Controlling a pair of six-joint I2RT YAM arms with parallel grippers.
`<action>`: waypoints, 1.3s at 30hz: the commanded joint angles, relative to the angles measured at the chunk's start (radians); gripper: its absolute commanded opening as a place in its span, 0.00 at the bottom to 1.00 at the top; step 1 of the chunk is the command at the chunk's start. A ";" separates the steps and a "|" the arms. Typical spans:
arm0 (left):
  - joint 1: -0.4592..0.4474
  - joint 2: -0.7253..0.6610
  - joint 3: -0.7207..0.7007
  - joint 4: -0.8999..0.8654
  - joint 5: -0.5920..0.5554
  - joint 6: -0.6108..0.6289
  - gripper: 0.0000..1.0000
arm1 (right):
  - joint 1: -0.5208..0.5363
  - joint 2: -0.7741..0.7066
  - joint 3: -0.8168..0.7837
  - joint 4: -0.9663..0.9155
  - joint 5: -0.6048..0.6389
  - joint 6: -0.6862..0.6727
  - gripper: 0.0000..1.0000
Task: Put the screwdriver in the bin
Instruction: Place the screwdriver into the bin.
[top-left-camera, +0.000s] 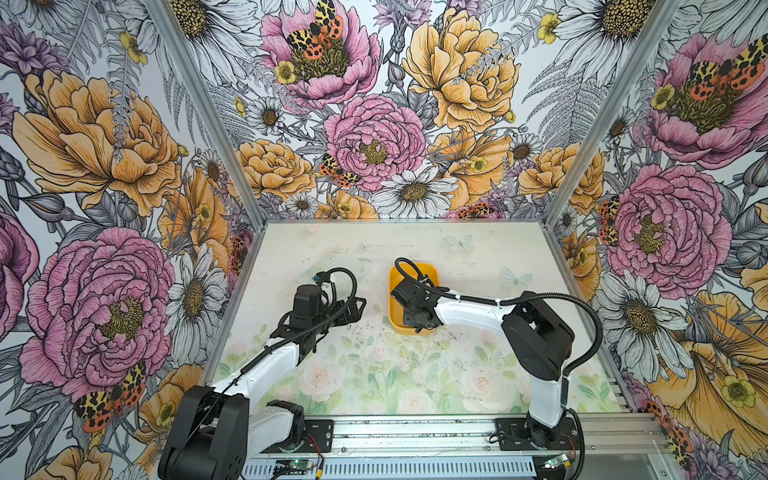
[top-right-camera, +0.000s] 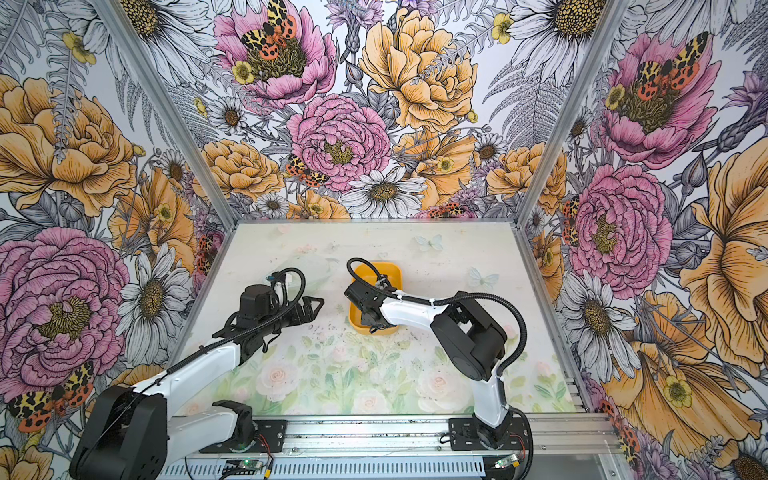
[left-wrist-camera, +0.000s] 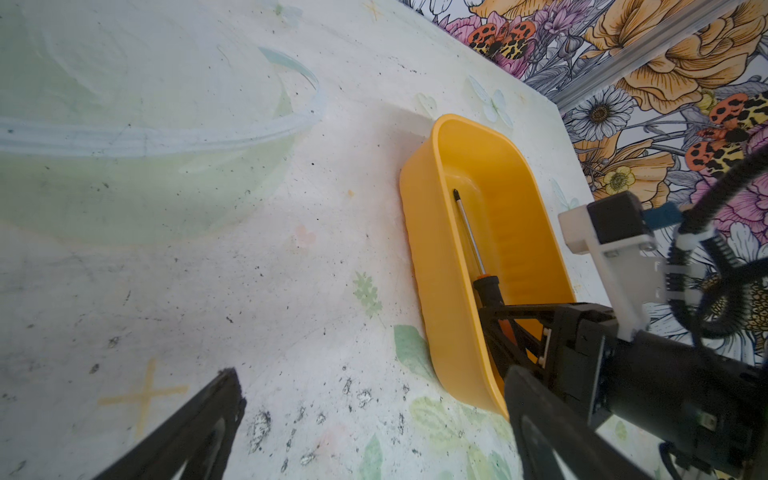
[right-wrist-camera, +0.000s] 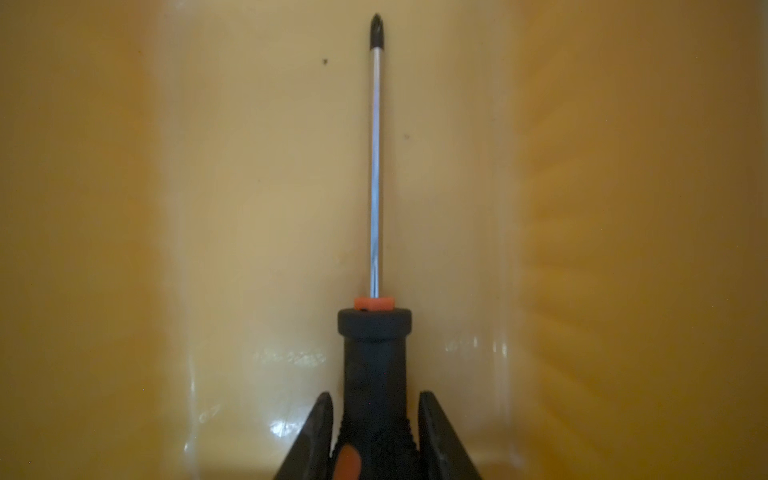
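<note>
Yellow-orange bin (left-wrist-camera: 528, 216), screwdriver (right-wrist-camera: 375, 166) centred between walls, right jaws clamping its handle, left jaws spread empty.

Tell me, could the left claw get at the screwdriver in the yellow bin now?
Probably not easily. The screwdriver is inside the bin with the right claw shut on its handle, and the right arm hangs over the bin. The open left claw sits beside the bin; only the bare shaft looks reachable.
</note>
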 joint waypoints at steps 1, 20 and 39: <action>-0.008 -0.016 0.005 -0.007 -0.026 0.019 0.99 | -0.002 0.015 0.030 0.011 -0.010 0.012 0.00; -0.009 -0.022 0.002 -0.008 -0.027 0.019 0.99 | -0.006 -0.025 0.035 0.008 -0.028 -0.016 0.44; -0.009 -0.031 0.044 -0.059 -0.037 0.054 0.99 | -0.035 -0.217 0.043 -0.043 -0.112 -0.369 0.76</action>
